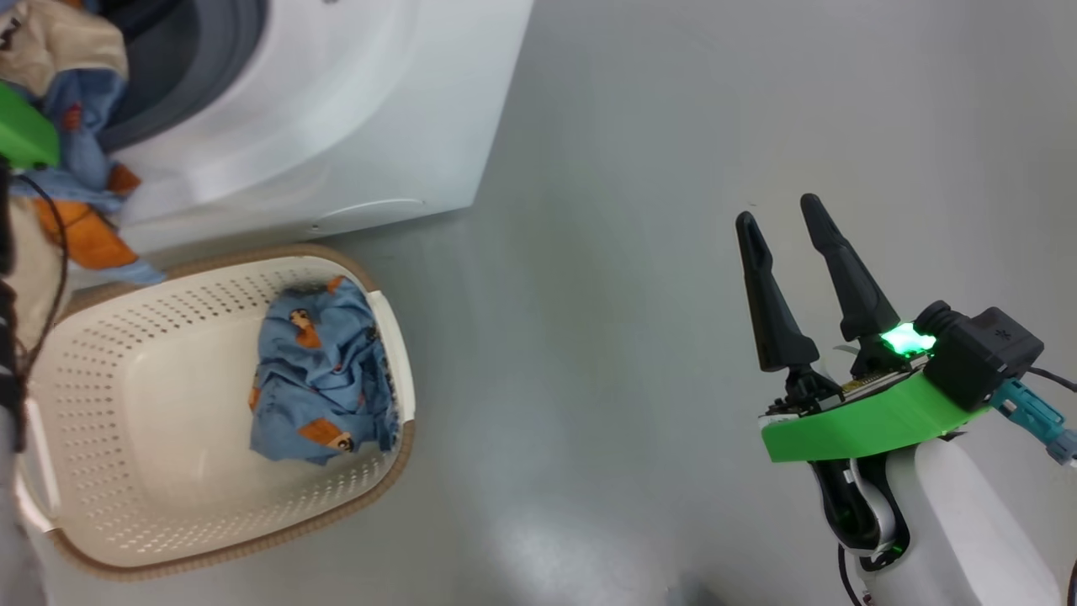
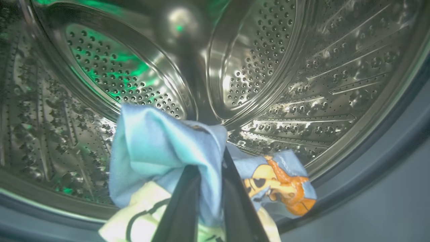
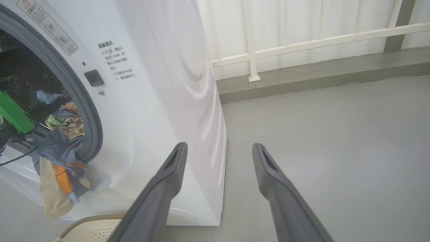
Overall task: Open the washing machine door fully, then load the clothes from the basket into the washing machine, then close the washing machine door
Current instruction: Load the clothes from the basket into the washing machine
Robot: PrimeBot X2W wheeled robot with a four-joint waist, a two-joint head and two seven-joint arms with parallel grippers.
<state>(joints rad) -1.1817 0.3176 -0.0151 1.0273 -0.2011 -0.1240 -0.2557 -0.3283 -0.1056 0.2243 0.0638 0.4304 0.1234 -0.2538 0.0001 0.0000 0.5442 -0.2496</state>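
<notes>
Clothes [image 1: 320, 379] in two bundles; one basket [image 1: 109, 353]

Cannot see the tips of the left claw [image 2: 208, 171], buried in the clothes [image 2: 154, 144]. Cannot read small print [image 3: 116, 62] on the washing machine [image 3: 161, 111]. Lose most of the basket [image 3: 94, 227] past the bottom edge.

Colour/pattern rundown
White washing machine [image 1: 353, 109], dark grey gasket [image 3: 90, 114], silver steel drum [image 2: 262, 60] with a dot-hole pattern. The clothes [image 1: 324, 379] are light blue with an orange-brown bear print and cream and orange patches. Cream basket [image 1: 101, 337] with rows of round holes and a brown rim. Glossy grey floor [image 1: 631, 295]. The right gripper [image 1: 778, 212] has black fingers and a bright green mount [image 1: 867, 425].
</notes>
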